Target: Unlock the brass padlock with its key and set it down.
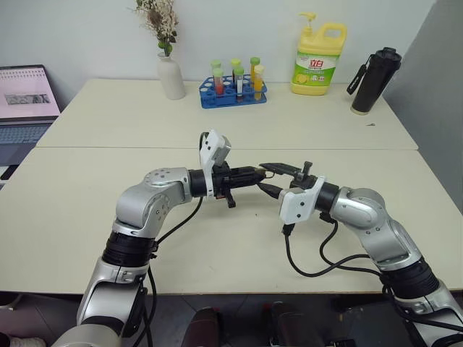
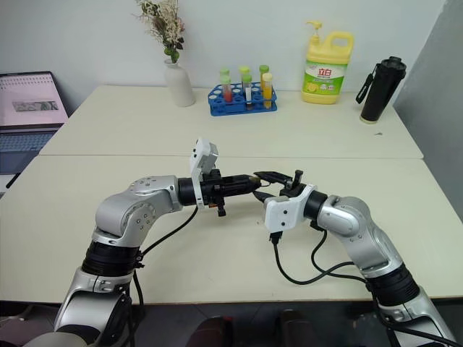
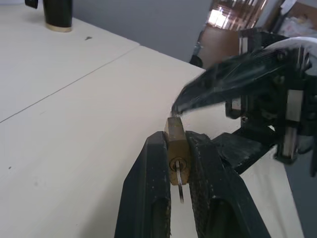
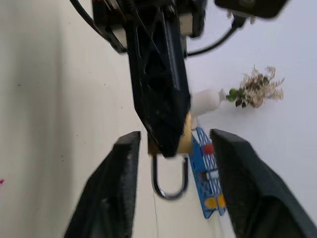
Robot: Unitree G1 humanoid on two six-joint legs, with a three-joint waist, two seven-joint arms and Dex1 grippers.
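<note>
My left gripper [image 1: 257, 173] is shut on the brass padlock [image 3: 177, 143], holding it level above the table's middle. In the left wrist view the key [image 3: 180, 182] sticks out of the keyhole in the end of the lock that faces the camera. The silvery shackle [image 4: 170, 184] points toward my right gripper [image 1: 272, 179]. That gripper is open, with one finger on each side of the shackle and not touching it. The left fingers [image 4: 161, 94] hide most of the lock body in the right wrist view.
At the table's far side stand a white vase [image 1: 171, 76], a blue rack of test tubes [image 1: 233, 92], a yellow detergent bottle [image 1: 318, 59] and a black flask [image 1: 375, 81]. A laptop [image 1: 25, 101] sits at the far left. Cables hang from both wrists.
</note>
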